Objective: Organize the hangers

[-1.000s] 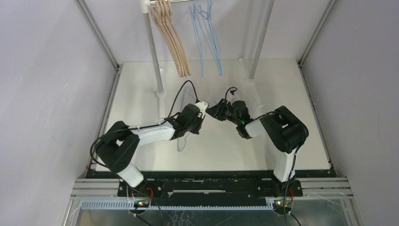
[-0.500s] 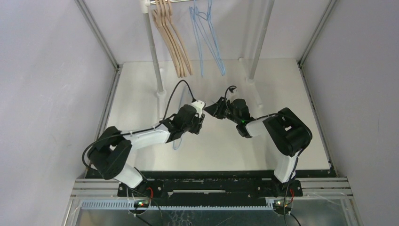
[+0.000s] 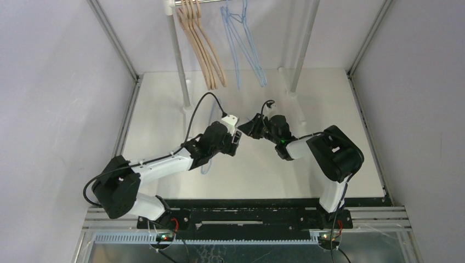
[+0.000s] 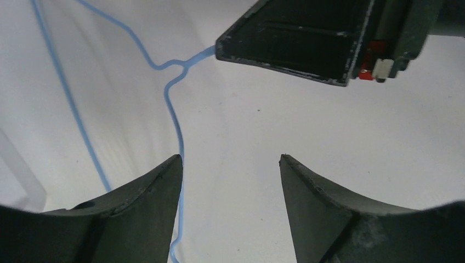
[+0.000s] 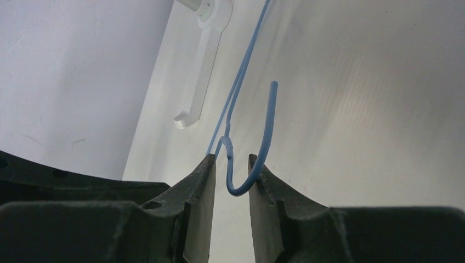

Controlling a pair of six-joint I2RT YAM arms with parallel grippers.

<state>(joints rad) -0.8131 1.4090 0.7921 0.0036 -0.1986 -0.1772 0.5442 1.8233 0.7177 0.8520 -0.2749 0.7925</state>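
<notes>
On rail (image 3: pixel 179 55), four wooden hangers (image 3: pixel 205 52), three blue (image 3: pixel 237 71) (fourth (image 5: pixel 267 126): right gripper (image 5: pixel 231 158))

Top camera: fixed high behind the arm bases (image 3: pixel 164 219), tilted down, wide over the whole tabletop (image 3: pixel 340 137) to the far rail (image 3: pixel 176 49). Left wrist camera: close, looking past the left hand (image 4: pixel 230 159) at the tabletop. Right wrist camera: close, along the right hand (image 5: pixel 231 159). Both wrist views share the blue wire hanger (image 4: pixel 174 109); top view holds both hands.

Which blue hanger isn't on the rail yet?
The blue hanger between the right gripper's fingers, over the table; the others hang on the rail.
</notes>
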